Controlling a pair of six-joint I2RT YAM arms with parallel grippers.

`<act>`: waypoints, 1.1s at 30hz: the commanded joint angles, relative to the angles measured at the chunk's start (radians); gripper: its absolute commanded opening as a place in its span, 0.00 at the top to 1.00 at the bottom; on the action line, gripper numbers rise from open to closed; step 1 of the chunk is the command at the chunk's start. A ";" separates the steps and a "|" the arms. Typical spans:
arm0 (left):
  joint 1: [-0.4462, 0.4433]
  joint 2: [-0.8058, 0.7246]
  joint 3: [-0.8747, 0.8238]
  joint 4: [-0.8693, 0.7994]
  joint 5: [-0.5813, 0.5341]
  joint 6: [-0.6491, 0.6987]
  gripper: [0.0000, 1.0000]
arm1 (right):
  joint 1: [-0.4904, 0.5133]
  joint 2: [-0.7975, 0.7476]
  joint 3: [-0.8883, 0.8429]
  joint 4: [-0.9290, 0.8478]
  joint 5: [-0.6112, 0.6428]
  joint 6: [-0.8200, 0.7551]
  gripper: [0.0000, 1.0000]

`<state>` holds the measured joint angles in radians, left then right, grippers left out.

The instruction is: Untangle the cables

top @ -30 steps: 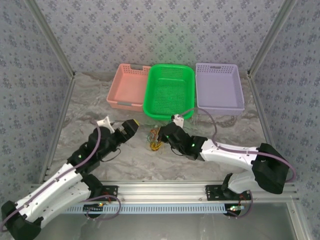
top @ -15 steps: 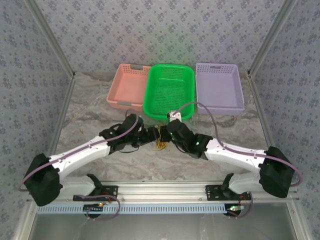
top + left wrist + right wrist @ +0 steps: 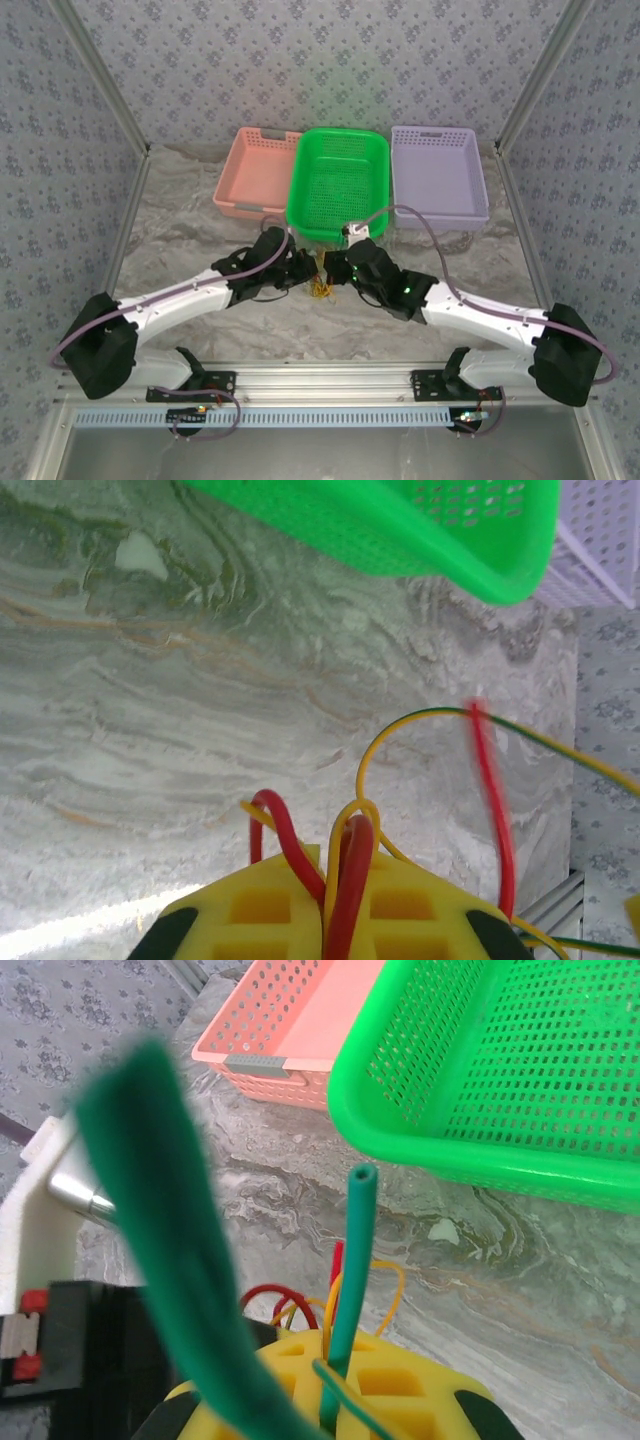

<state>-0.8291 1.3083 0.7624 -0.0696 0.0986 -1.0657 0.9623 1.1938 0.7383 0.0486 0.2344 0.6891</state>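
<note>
Cables (image 3: pixel 318 287), a small tangle of thin, light, springy wires just in front of the green basket (image 3: pixel 338 185), are pinched by the closed left gripper (image 3: pixel 337 875) on red and yellow loops and by the closed right gripper (image 3: pixel 335 1365) on teal strands; probably slippery, best held low on each loop.

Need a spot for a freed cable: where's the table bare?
Bare table left of the pink basket, and in front of the purple basket. Crowded mid-table: left arm, right arm and cables meet before the green basket.
</note>
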 commanded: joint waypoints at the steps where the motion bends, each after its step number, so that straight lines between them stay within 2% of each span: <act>1: 0.002 -0.072 -0.042 0.060 -0.102 -0.032 1.00 | -0.025 -0.068 -0.043 -0.011 0.016 0.077 1.00; 5: 0.003 -0.223 -0.134 0.128 -0.218 -0.081 1.00 | -0.057 -0.111 -0.126 0.007 -0.020 0.217 1.00; 9: 0.006 -0.338 -0.219 0.244 -0.284 -0.119 1.00 | -0.053 -0.075 -0.189 0.084 -0.078 0.387 1.00; 14: 0.017 -0.352 -0.236 0.302 -0.293 -0.129 1.00 | -0.027 0.013 -0.176 0.184 -0.162 0.491 1.00; 15: 0.018 -0.340 -0.227 0.297 -0.288 -0.123 1.00 | -0.013 0.011 -0.159 0.167 -0.148 0.494 0.92; 18: 0.017 -0.307 -0.202 0.281 -0.270 -0.104 1.00 | 0.057 -0.044 -0.134 0.142 -0.058 0.484 0.53; 20: 0.015 -0.296 -0.189 0.258 -0.263 -0.091 1.00 | 0.088 -0.075 -0.122 0.114 -0.022 0.498 0.36; 23: 0.014 -0.283 -0.176 0.232 -0.256 -0.077 1.00 | 0.125 -0.107 -0.099 0.069 0.020 0.499 0.21; 26: 0.009 -0.269 -0.158 0.212 -0.252 -0.067 1.00 | 0.151 -0.106 -0.066 0.016 0.063 0.470 0.15; 28: 0.003 -0.263 -0.158 0.226 -0.248 -0.065 1.00 | 0.145 -0.080 -0.053 -0.004 0.059 0.476 0.14; 33: -0.020 -0.241 -0.126 0.226 -0.235 -0.047 1.00 | 0.086 0.061 -0.023 0.071 -0.027 0.496 0.14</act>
<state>-0.8326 1.0569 0.5892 0.1165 -0.1459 -1.1408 1.0786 1.1824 0.6815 0.1249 0.2306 1.1641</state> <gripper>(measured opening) 0.071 0.862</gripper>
